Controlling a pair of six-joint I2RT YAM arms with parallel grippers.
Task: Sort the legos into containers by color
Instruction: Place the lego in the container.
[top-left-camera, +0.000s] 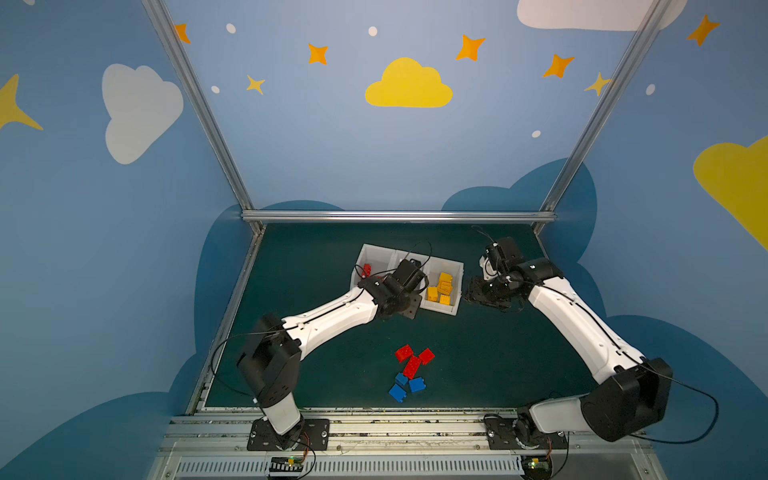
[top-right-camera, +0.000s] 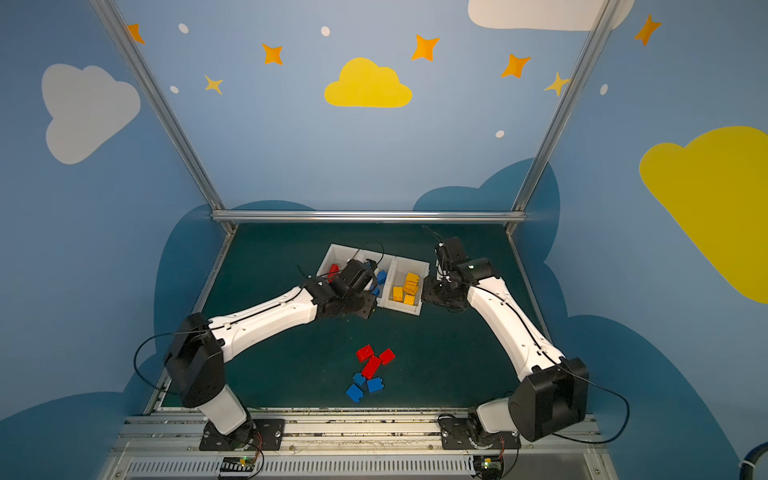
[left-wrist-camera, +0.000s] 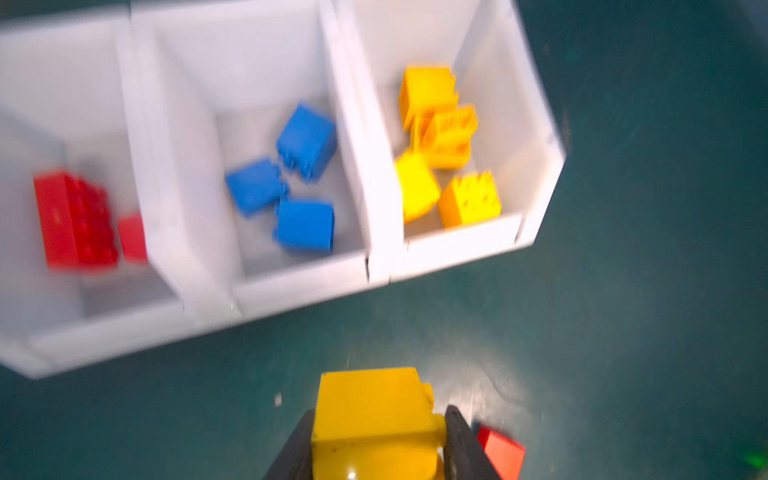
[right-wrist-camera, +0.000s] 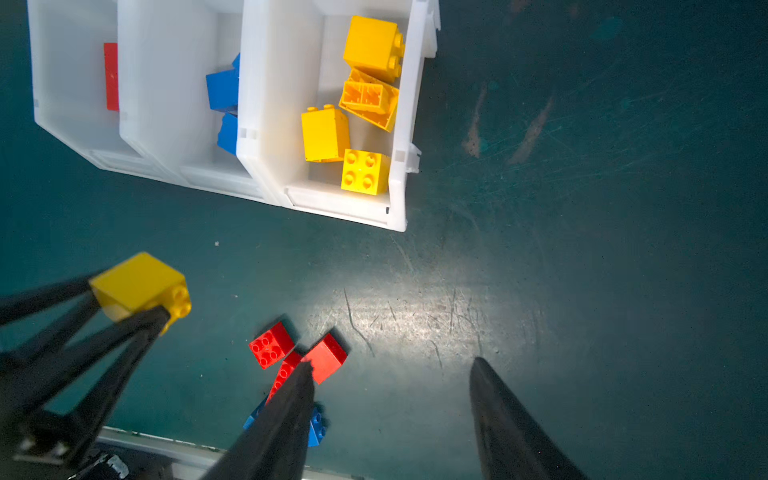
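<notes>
yellow lego sits clenched in the left claw, the two black fingers pressing on its flat opposite walls and its studs sticking out to one side. it looks like a hard, hollow, light plastic block: stiff enough for a firm squeeze and not fragile. its walls are smooth and probably slippery, so the flat sides are the place to hold it, squarely, not over the studs or a corner. it hangs above the table, just short of the bins' front rims and not yet over any of them. ahead stands the yellow bin with several yellow ones inside, the blue bin next to it with a few blue, and the red bin beyond with red. the right claw is spread and empty, near the yellow bin's outer side. loose red legos and blue legos lie in a tight cluster on the table, well apart from the bins.
</notes>
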